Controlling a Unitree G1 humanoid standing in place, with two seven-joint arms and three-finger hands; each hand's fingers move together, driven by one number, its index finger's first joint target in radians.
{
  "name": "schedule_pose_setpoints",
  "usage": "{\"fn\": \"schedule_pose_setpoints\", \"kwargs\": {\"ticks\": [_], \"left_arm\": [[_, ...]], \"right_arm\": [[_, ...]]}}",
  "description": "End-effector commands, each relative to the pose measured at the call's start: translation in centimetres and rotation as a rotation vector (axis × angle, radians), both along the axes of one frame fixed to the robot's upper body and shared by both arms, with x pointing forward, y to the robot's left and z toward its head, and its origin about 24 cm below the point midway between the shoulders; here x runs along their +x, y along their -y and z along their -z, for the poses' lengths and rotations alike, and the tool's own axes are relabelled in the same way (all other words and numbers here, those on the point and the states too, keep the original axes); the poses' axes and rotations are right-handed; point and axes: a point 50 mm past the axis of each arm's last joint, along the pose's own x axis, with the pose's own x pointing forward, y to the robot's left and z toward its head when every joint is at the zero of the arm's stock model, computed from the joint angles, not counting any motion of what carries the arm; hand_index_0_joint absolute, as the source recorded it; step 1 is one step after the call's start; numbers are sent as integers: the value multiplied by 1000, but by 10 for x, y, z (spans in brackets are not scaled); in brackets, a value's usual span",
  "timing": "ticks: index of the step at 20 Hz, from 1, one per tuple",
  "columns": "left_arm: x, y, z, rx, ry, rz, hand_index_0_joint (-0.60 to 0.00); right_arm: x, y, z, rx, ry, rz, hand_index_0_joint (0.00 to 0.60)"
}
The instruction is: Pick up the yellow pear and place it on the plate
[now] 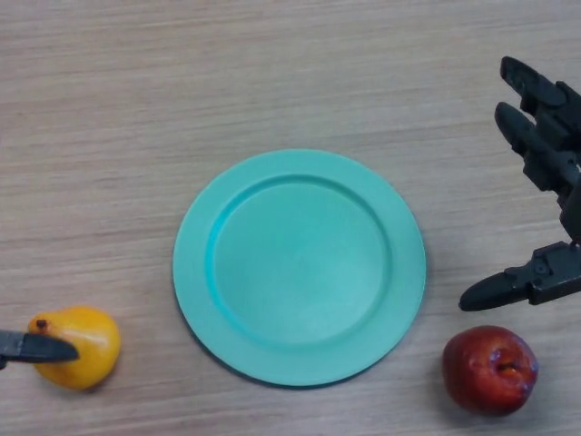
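The yellow pear point(83, 345) lies on the wooden table at the lower left, its stem end toward the left edge. Only a small dark part of my left hand point(32, 347) shows, coming in from the left edge and overlapping the pear's left side. I cannot tell whether it touches the fruit. The teal plate point(195, 245) sits in the middle of the view with nothing on it, to the right of the pear. My right hand point(561, 173) is at the right edge, open, its fingers spread and holding nothing.
A red apple point(488, 370) rests at the lower right, just below my right hand's thumb point(508, 286) and right of the plate. The light wooden tabletop point(272, 73) stretches beyond the plate.
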Motion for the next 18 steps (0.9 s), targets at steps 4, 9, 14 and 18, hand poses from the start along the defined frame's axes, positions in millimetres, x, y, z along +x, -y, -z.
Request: {"fn": "schedule_pose_setpoints", "kwargs": {"ticks": [4, 9, 14, 18], "left_arm": [[-13, -32, 3, 216, 90, -121, 0], [-6, -41, 34, 182, 35, -165, 0], [-1, -38, 61, 147, 18, -172, 0], [8, -29, 70, 109, 32, -162, 0]], "right_arm": [[-8, 6, -29, -58, 200, 18, 0], [-9, 4, -29, -66, 190, 13, 0], [-11, 4, -32, -54, 195, 5, 0], [-12, 6, -32, -57, 208, 18, 0]]}}
